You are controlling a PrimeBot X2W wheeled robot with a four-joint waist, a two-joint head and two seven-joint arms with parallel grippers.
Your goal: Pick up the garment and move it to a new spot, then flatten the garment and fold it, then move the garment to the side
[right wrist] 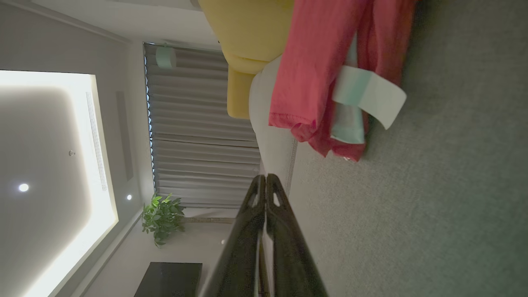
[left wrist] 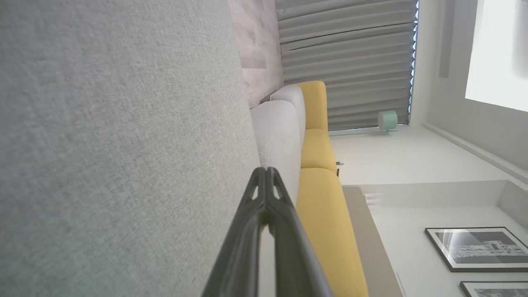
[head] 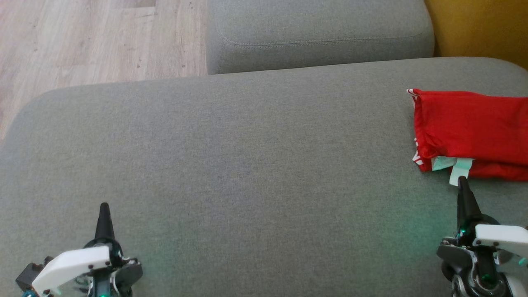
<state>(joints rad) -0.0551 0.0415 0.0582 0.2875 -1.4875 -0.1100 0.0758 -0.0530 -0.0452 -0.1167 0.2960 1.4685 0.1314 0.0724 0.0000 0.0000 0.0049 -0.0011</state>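
The garment (head: 470,128) is red, folded into a flat block at the right edge of a grey sofa seat (head: 247,165), with white tags sticking out of its near edge. In the right wrist view the garment (right wrist: 313,70) lies a short way beyond the fingertips, its pale tags curling outward. My right gripper (head: 462,179) is shut and empty, its tip just short of the tags. Far from the garment, at the lower left, my left gripper (head: 104,205) is shut and empty over bare cushion. Both wrist views show closed fingers: the left gripper (left wrist: 266,169) and the right gripper (right wrist: 265,176).
A second grey cushion (head: 317,33) adjoins the seat at the back. Yellow upholstery (head: 478,29) stands at the back right. Wooden floor (head: 82,41) lies beyond the seat's far left edge. The wide stretch of seat between the grippers is bare.
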